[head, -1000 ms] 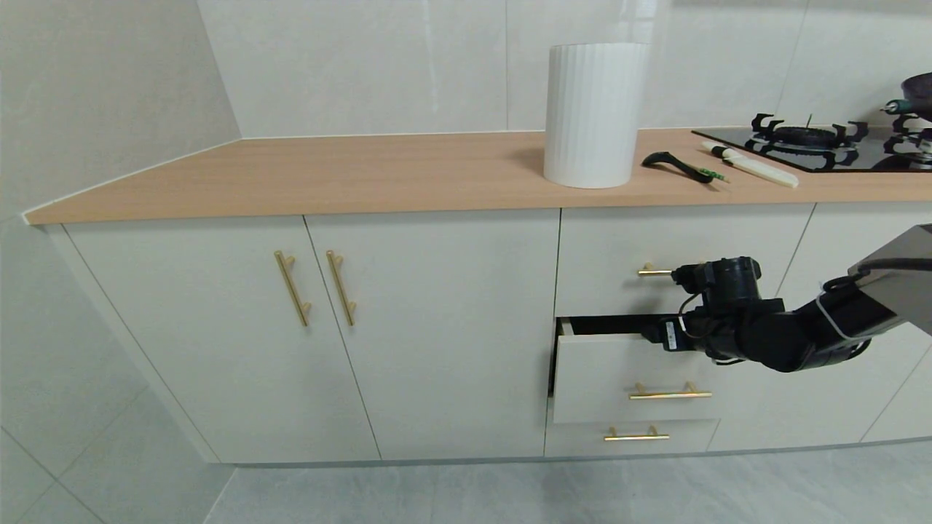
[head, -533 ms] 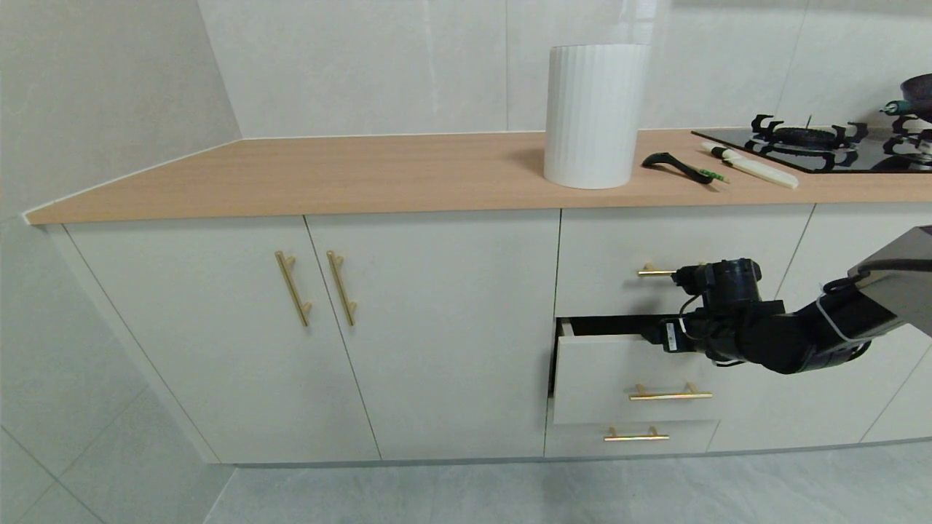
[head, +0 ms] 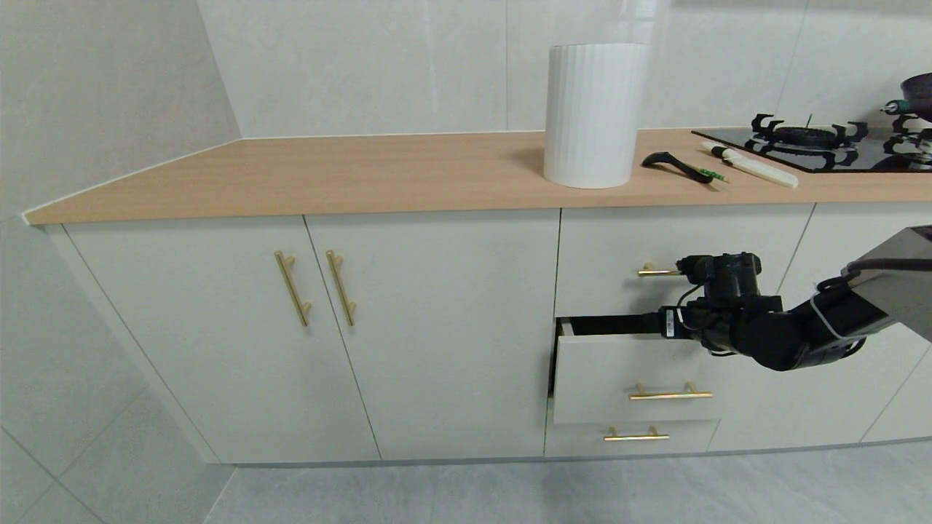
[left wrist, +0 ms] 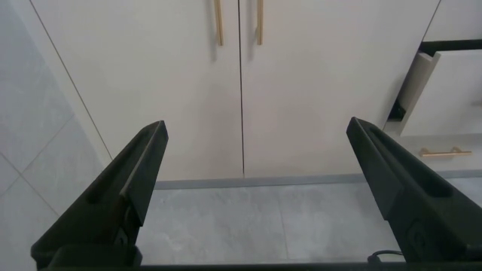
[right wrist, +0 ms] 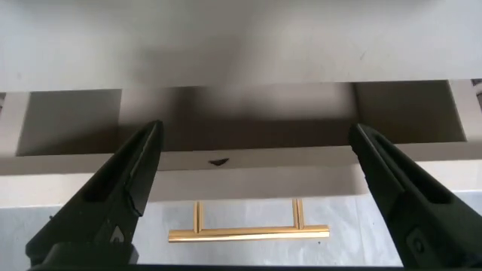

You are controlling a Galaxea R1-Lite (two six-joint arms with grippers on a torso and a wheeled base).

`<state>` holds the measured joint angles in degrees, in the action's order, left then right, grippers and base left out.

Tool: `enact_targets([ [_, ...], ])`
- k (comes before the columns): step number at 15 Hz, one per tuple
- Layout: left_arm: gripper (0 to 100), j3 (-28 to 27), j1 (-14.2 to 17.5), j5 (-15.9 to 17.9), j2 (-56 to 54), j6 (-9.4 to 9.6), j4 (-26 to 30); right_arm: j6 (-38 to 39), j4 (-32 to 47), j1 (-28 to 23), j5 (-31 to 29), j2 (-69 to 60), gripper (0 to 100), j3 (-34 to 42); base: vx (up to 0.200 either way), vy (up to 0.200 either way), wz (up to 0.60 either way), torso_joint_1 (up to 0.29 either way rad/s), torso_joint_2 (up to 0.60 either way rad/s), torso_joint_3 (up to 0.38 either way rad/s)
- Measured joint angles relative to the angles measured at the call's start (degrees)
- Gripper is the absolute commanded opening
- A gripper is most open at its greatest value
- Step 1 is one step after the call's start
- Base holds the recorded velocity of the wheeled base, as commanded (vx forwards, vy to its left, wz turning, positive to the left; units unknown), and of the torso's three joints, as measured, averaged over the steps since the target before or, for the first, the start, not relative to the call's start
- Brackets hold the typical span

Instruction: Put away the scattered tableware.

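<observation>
**Drawer pulled open, tableware not yet collected**

Lowest and nearest, the left gripper (left wrist: 256,126) hangs close to the floor, facing the pale cupboard doors (left wrist: 241,83). Its jaws are spread wide and have hold of nothing.

A little farther in, the right gripper (head: 655,322) sits at the mouth of the middle drawer (head: 619,364), which stands part-way out of the cabinet with a dark gap above its front. In the right wrist view the jaws are spread wide, with the drawer's hollow between them and its brass handle (right wrist: 248,235) below. They grip nothing. Whether a finger touches the drawer front cannot be told.

The step in hand looks like making the drawer ready to receive things. It is open, though perhaps not far enough for easy loading. The next move probably calls for keeping the right gripper at the drawer and pulling it farther open.

Beyond and above the drawer, the tableware lies on that countertop, towards the robot's right. A black utensil (head: 673,164) with a curved head lies just beside a tall white ribbed container (head: 593,113). A long cream utensil (head: 753,167) lies near it, close to the edge of a black gas hob (head: 808,142). The two utensils are near each other, and both sit well above the open drawer. Behind everything is a pale tiled wall.
</observation>
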<state>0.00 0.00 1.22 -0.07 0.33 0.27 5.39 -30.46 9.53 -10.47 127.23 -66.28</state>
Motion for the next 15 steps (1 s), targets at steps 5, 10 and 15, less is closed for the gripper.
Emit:
enact_targets([
  [5, 100, 0.00, 0.00, 0.00, 0.00, 0.00, 0.00, -0.22, -0.02, 0.11, -0.06, 2.97, 100, -1.08, 0.000, 0.000, 0.00, 0.000, 0.00, 0.000],
  [10, 100, 0.00, 0.00, 0.00, 0.00, 0.00, 0.00, -0.33, -0.11, 0.13, -0.12, 3.15, 100, 0.71, 0.000, 0.000, 0.00, 0.000, 0.00, 0.000],
  [15, 100, 0.00, 0.00, 0.00, 0.00, 0.02, 0.00, -0.04, -0.32, 0.22, -0.09, 0.06, 100, 6.52, 0.000, 0.000, 0.00, 0.000, 0.00, 0.000],
])
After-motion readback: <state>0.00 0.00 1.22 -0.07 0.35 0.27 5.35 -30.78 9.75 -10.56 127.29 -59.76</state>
